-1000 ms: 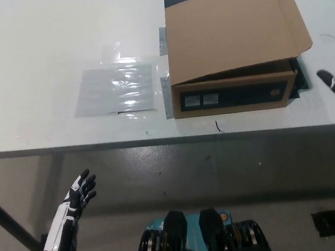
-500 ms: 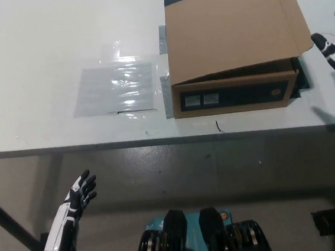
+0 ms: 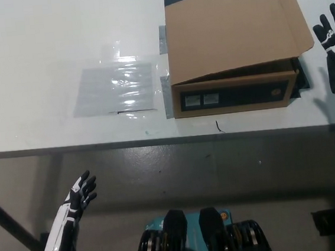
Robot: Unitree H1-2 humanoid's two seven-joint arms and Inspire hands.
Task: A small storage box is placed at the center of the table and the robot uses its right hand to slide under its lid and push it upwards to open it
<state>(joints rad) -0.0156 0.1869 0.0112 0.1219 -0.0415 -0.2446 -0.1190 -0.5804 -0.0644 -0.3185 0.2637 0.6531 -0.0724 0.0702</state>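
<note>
The storage box (image 3: 236, 95) sits on the right part of the white surface (image 3: 41, 48), close to its front edge; its black front face carries two small pale labels (image 3: 202, 99) and a round mark towards the right end, but none of the writing can be read. Its brown cardboard lid (image 3: 235, 27) lies over the top, slightly raised at the front so a dark gap shows under its front edge, and a dark strip runs along the lid's far edge. What the box holds cannot be seen. Left of the box, near the middle of the surface, a clear plastic sheet (image 3: 115, 89) lies flat and catches the light, and grey tape (image 3: 167, 96) shows along the box's left side. Below the front edge of the surface the floor (image 3: 219, 168) is plain grey. The black right hand (image 3: 332, 31) is raised at the right edge of the surface, just beside the lid's front right corner, fingers spread and holding nothing. The white left hand (image 3: 79, 196) rests low over the floor, in front of the surface's left part, fingers apart and empty.
</note>
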